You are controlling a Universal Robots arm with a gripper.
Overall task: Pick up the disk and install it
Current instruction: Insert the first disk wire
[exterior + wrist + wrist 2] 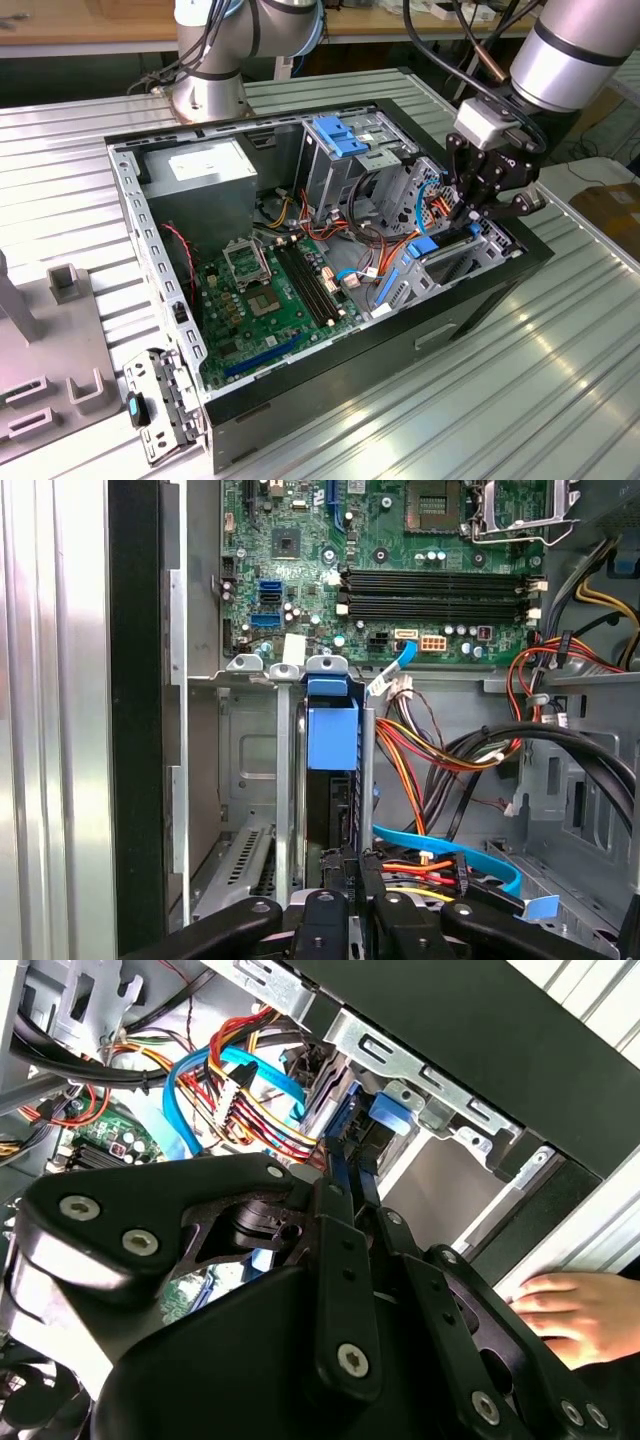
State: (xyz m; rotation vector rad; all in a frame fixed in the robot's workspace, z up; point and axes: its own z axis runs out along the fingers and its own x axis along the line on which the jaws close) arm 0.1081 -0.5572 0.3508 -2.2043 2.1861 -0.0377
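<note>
Ribbed metal tabletop [560, 380] carries your open computer case [480, 300], lying on its side. Your gripper [470, 212] reaches into the drive bay at the exterior view's right, its jaws pinching the disk [330, 780], which stands on edge between the bay's metal walls, blue rail end uppermost in the first wrist view. In the second wrist view the black fingers [345, 1260] close on the disk's thin blue edge. Just beside them run orange, yellow and blue cables [440, 780]. Farther out lies the green motherboard [270, 300], and a hand [575, 1315] rests outside the case.
</note>
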